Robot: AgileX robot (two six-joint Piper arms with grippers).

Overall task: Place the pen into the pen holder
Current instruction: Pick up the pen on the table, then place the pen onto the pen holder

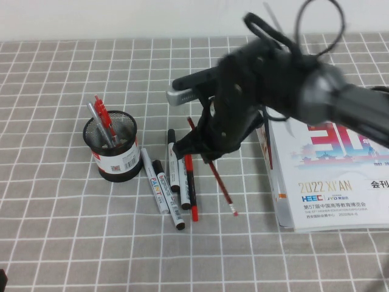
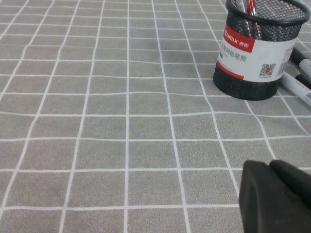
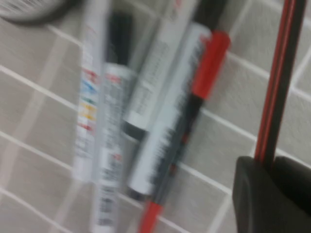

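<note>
Two hands are ours to report. Our right hand (image 1: 203,146) is low over the worktop (image 1: 55,231), and our right wrist view shows the pen (image 3: 277,82) running into it between dark fingers (image 3: 252,194); we record it as closed on the pen. In the high view the pen (image 1: 222,182) slants away from that hand, its pale tip near the worktop on the side toward the booklet (image 1: 331,176). Just beside the hand, on the holder side, lie the white markers (image 1: 161,182) and the red-and-black marker (image 1: 191,179), close together. The pen holder (image 1: 112,149) stands upright beyond the markers from the right hand, with pens already inside. Our left hand (image 2: 277,194) shows only as a dark corner in its wrist view, well apart from the holder (image 2: 257,53); we cannot tell its opening.
</note>
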